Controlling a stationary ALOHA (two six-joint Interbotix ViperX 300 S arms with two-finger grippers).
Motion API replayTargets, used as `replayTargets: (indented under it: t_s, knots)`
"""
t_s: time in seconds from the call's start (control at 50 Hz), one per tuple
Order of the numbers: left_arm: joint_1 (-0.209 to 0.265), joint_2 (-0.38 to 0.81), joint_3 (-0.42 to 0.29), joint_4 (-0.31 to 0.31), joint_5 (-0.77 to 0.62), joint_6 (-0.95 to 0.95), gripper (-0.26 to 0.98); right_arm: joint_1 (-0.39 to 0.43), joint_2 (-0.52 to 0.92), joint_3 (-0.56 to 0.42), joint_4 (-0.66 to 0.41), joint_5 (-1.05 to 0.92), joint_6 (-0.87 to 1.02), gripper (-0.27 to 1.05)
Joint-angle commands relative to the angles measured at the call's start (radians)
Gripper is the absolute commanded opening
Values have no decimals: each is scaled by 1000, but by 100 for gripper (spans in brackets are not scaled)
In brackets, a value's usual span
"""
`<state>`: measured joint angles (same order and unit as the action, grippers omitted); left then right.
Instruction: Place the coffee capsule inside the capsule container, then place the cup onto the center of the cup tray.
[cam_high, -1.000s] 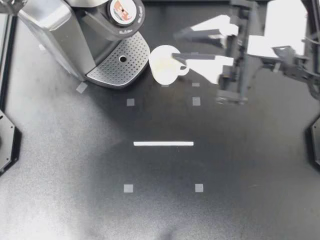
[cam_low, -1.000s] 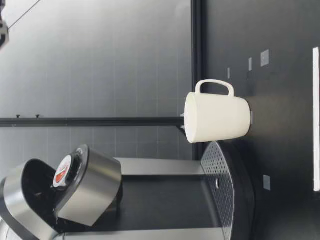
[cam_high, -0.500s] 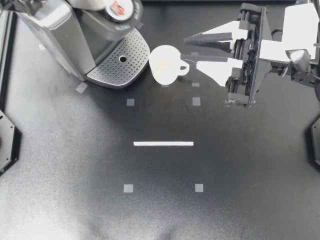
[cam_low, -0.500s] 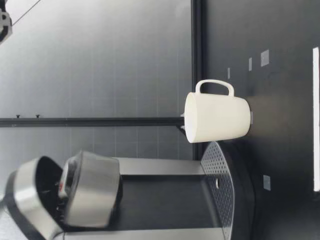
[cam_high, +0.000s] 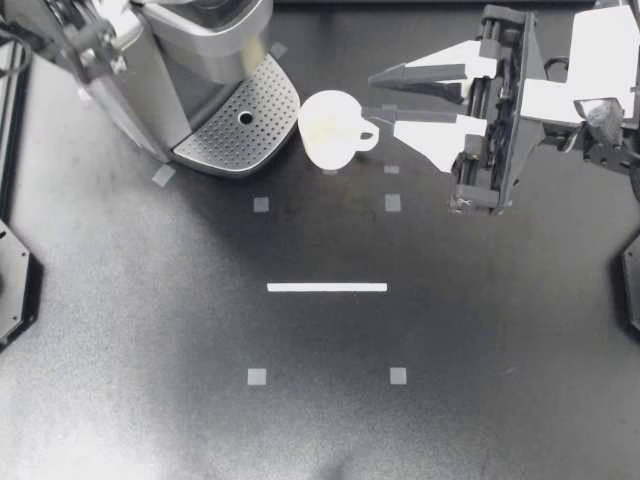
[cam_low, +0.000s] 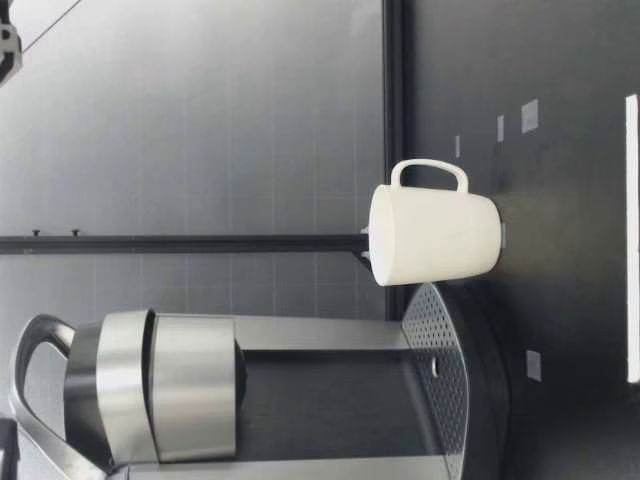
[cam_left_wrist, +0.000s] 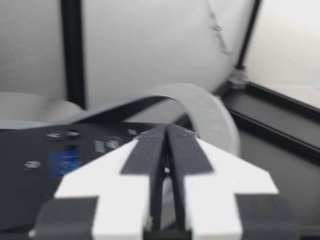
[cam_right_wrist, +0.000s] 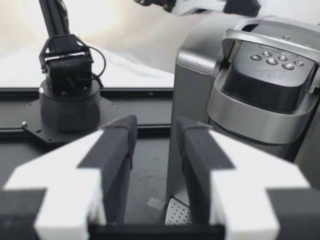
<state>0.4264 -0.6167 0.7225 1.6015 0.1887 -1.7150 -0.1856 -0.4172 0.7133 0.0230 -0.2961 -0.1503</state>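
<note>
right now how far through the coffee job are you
Looks done: the coffee machine's lid is down and no capsule is in view, so probably inside. In hand: my right gripper is open high above the cup, not touching it. Left: the cup stands on the table beside the cup tray, not on it.

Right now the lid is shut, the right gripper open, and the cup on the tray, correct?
No: the cup stands on the table beside the tray, not on it, as the top view shows. The lid is shut and the right gripper open.
</note>
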Motion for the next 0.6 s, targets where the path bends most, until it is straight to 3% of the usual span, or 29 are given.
replayTargets:
  t_s: [0.0,0.58]
  knots:
    - [-32,6,-31,3,-6,-2,11,5,-14,-11,2,-15,0,44]
    - [-94,117,-29,-23,44,-8,11,5,-25,8,2,-29,0,44]
